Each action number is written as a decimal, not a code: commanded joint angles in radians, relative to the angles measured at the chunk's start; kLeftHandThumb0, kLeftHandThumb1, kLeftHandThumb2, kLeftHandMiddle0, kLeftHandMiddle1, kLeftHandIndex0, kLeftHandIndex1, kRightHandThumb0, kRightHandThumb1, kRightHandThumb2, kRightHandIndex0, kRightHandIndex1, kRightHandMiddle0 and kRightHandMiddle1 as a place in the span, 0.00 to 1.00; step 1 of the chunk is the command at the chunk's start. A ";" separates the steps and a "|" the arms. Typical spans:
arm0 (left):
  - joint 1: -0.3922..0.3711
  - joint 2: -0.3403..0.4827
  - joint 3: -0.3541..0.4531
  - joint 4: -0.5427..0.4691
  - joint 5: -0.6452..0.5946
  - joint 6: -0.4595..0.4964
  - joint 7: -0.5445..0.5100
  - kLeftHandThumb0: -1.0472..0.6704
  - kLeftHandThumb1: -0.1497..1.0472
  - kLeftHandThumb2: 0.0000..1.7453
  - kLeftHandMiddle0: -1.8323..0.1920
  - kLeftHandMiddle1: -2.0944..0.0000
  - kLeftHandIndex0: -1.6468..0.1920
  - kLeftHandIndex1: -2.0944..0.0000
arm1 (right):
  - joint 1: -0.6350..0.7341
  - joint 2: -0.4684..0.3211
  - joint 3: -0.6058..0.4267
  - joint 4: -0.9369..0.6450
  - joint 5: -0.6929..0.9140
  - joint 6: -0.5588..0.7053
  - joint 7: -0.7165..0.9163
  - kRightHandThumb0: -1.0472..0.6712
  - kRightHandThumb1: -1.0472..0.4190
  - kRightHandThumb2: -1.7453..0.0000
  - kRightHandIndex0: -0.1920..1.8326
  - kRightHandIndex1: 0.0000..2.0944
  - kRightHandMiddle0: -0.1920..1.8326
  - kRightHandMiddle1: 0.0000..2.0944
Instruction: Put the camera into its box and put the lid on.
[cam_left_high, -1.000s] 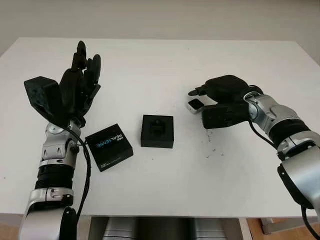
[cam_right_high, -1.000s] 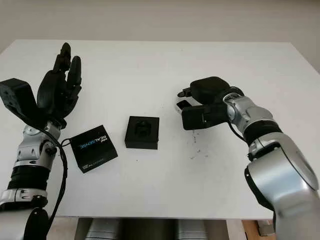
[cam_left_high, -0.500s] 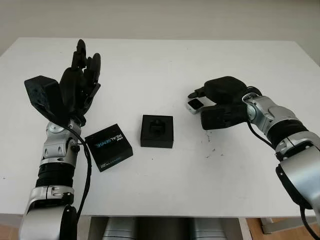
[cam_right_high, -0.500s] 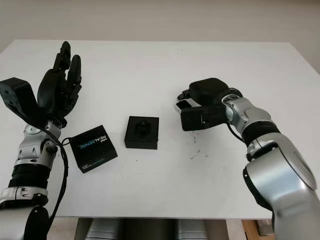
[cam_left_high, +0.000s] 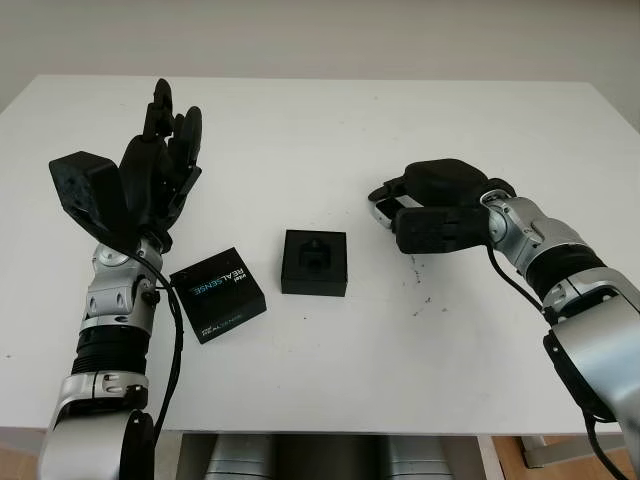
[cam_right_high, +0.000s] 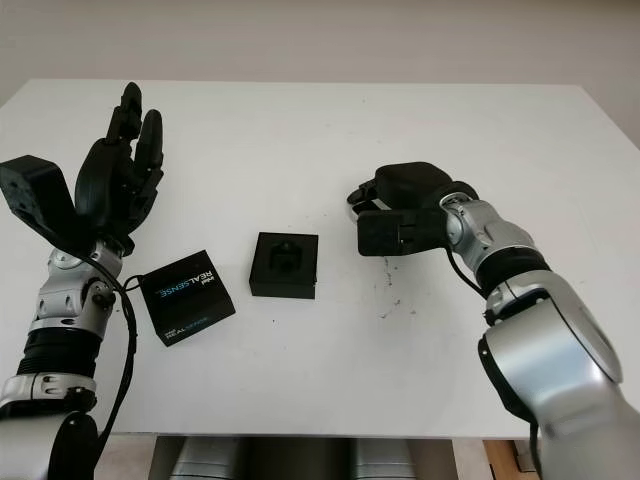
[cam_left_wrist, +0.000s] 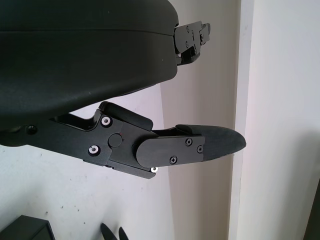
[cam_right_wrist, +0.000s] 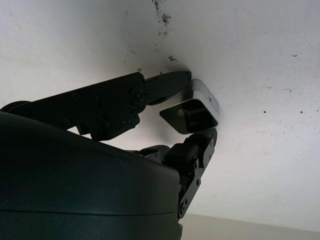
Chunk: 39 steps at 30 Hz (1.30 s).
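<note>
- Right hand (cam_left_high: 425, 205) is clenched around the camera (cam_right_wrist: 194, 107), right of the desk's middle.
- Box (cam_left_high: 314, 262) sits open, lid (cam_left_high: 217, 294) beside it.
- Left hand (cam_left_high: 155, 170), released, is raised near the left edge.

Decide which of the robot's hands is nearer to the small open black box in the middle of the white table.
Right. The right hand, closed on the small silver camera, sits just beside the open black box. The left hand is raised farther off, beyond the black lid.
</note>
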 joint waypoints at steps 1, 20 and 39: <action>0.000 -0.001 0.007 -0.013 -0.005 -0.006 -0.002 0.22 1.00 0.26 1.00 1.00 1.00 1.00 | 0.014 -0.002 0.008 0.008 -0.009 -0.008 -0.017 0.46 0.07 0.97 0.32 0.03 0.47 0.13; -0.006 -0.002 0.002 -0.023 -0.006 0.008 0.000 0.23 1.00 0.26 1.00 0.98 1.00 1.00 | -0.002 -0.038 0.042 0.012 -0.053 0.030 -0.006 0.46 0.05 0.97 0.31 0.03 0.32 0.42; 0.000 -0.004 0.002 -0.044 -0.007 0.024 0.000 0.23 1.00 0.26 1.00 0.98 1.00 1.00 | 0.015 -0.042 -0.038 0.003 0.033 0.033 0.033 0.48 0.04 0.97 0.28 0.03 0.24 0.56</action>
